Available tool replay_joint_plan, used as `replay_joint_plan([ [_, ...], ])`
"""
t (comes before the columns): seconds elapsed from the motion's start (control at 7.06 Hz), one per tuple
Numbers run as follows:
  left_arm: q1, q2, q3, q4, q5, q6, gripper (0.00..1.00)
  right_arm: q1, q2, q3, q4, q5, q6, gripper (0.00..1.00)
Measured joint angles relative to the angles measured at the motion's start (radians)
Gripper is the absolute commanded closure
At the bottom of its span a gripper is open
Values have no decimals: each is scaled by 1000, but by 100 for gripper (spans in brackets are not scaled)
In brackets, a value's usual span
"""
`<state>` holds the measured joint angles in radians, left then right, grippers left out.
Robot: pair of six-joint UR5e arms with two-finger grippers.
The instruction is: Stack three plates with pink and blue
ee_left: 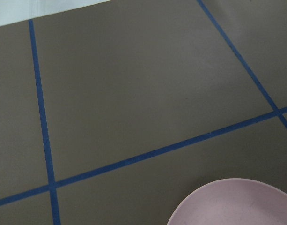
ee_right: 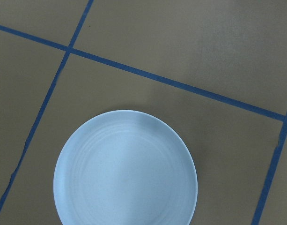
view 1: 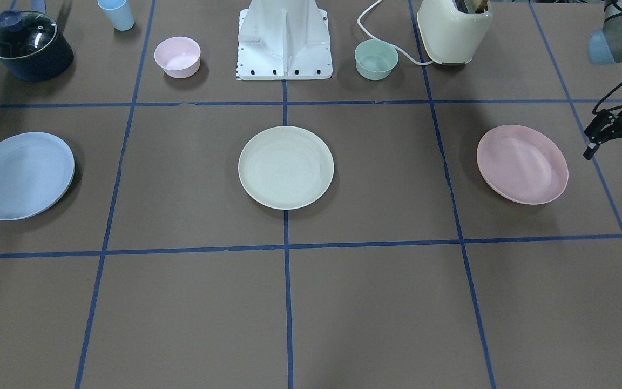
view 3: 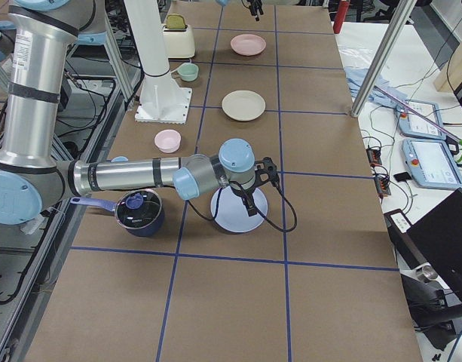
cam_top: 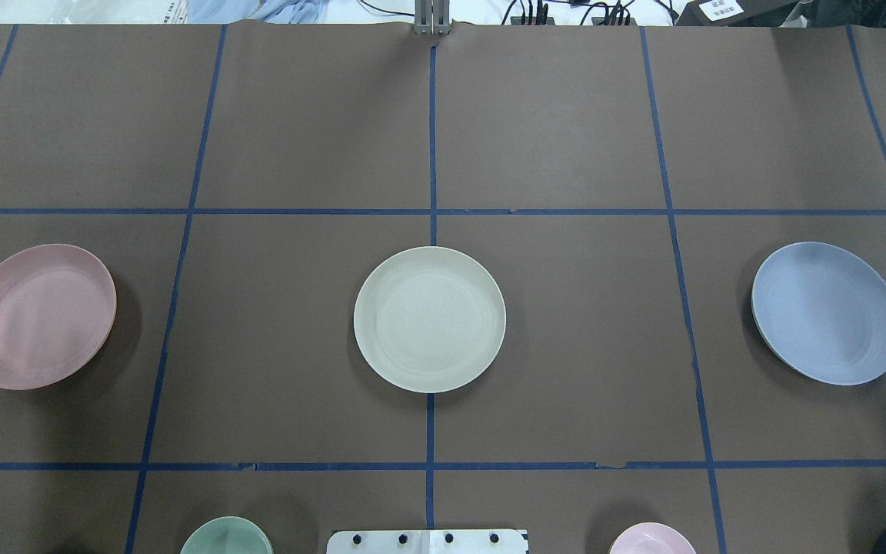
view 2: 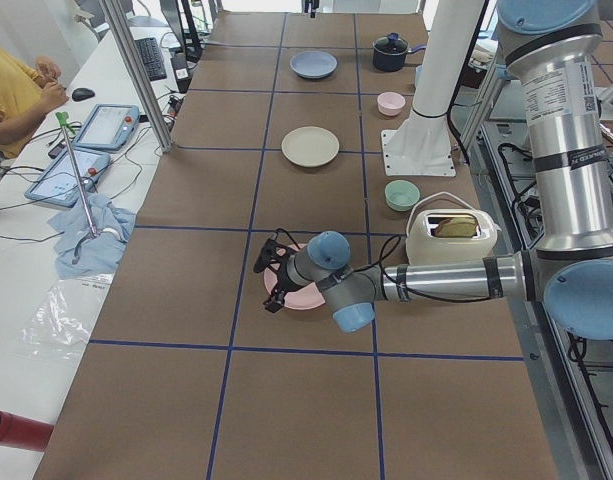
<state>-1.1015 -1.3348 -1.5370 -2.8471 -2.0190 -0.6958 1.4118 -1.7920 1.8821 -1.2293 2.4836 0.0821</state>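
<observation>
In the overhead view the three plates lay flat in a row on the surface (cam_top: pixel 566 138), well apart. The cream plate (cam_top: pixel 429 318) was in the middle, the pink plate (cam_top: pixel 37 315) at its 9 o'clock and the blue plate (cam_top: pixel 827 323) at its 3 o'clock. Nothing was stacked yet.

The left fingers (view 1: pixel 592 148) hung spread wide and empty just beside the pink plate's outer edge. The right fingers (view 3: pixel 246 196) hovered over the blue plate. Only a side camera showed them, but they were spread wide.

The likeliest trouble was the grasp. Each plate sat low with a thin rim, so fingers coming down slightly off could have skidded over the rim or shoved the plate along the surface instead of catching it. A pinch on one edge alone would probably have let the plate droop, so it landed tilted or off-centre on the cream plate. If both arms carried toward the middle together they risked meeting over the cream plate. A hard set-down could also have nudged the cream plate and left the stack lopsided.
</observation>
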Motion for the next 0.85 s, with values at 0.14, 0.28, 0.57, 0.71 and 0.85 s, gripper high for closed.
replay_joint_plan([
  [0.14, 66, 1, 46, -64, 59, -70, 0, -3, -4, 0, 10, -2, 7, 0],
  [0.28, 130, 1, 73, -92, 111, -114, 0, -4, -5, 0, 14, -3, 9, 0],
  [0.57, 216, 2, 121, -135, 161, -137, 73, -5, -6, 0, 16, -3, 10, 0],
  [0.71, 238, 2, 132, -150, 168, -138, 100, -5, -7, -1, 16, -3, 10, 0],
  [0.85, 249, 2, 134, -156, 169, -137, 100, -5, -7, -1, 16, -3, 10, 0],
])
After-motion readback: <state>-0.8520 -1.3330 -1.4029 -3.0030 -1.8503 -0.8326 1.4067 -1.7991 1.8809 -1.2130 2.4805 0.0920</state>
